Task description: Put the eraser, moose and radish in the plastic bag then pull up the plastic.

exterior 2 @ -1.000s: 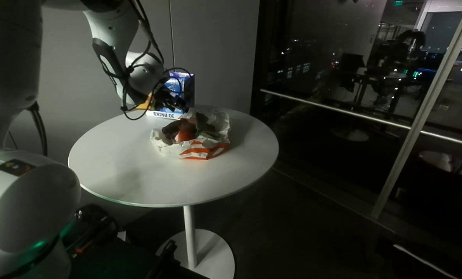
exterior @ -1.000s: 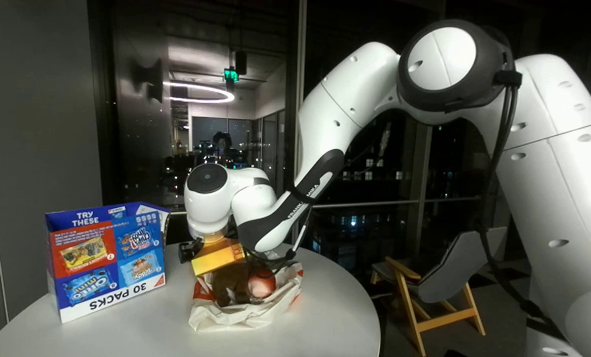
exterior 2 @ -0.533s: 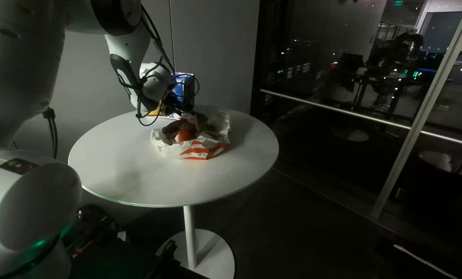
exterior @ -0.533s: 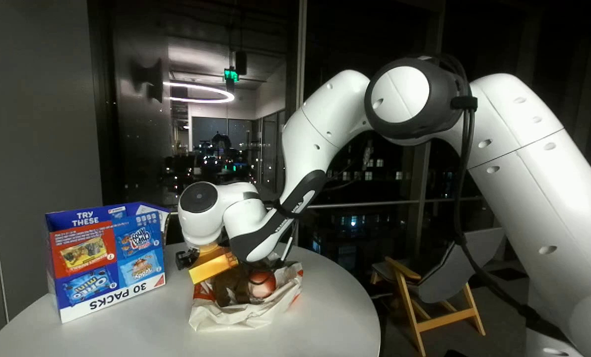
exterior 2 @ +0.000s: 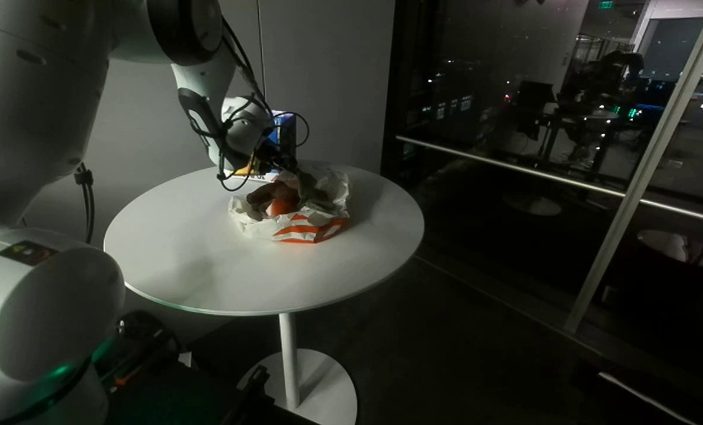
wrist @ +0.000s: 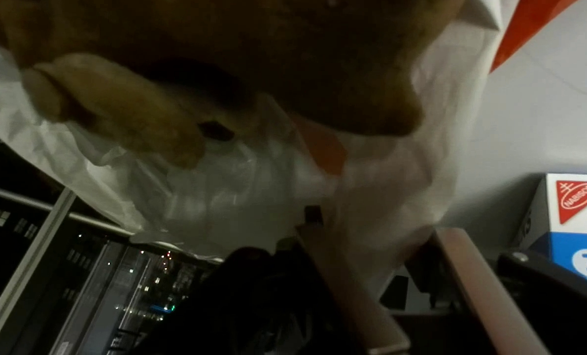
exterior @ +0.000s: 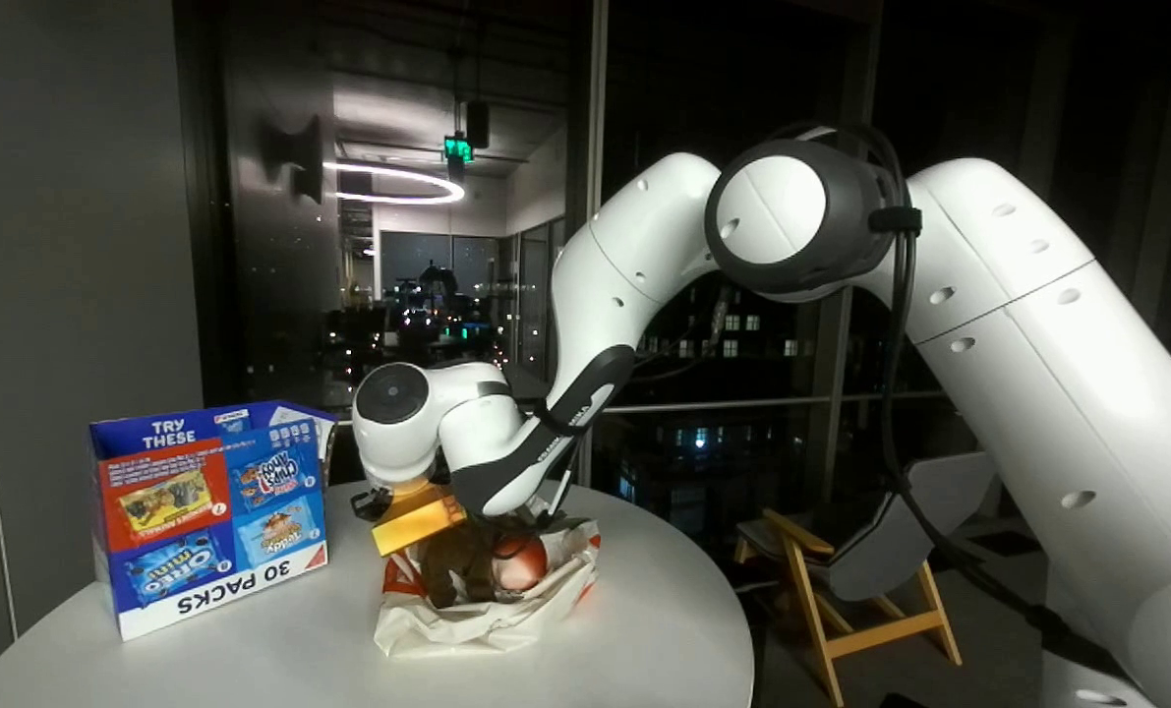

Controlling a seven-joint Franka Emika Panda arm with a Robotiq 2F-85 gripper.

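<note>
Radish (exterior 2: 283, 206) in plastic bag (exterior 2: 304, 229)

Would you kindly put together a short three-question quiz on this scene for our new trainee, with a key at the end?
1. True or false: the radish and the brown moose both lie in the plastic bag.
2. Fill in the blank: in the wrist view, the jaws of the gripper stand ____, with the bag's white plastic showing in the gap.
3. Multiple choice: where does the blue box stand? A, inside the bag; B, on top of the bag; C, apart from the bag.

Key: 1, true; 2, apart; 3, C.
</note>
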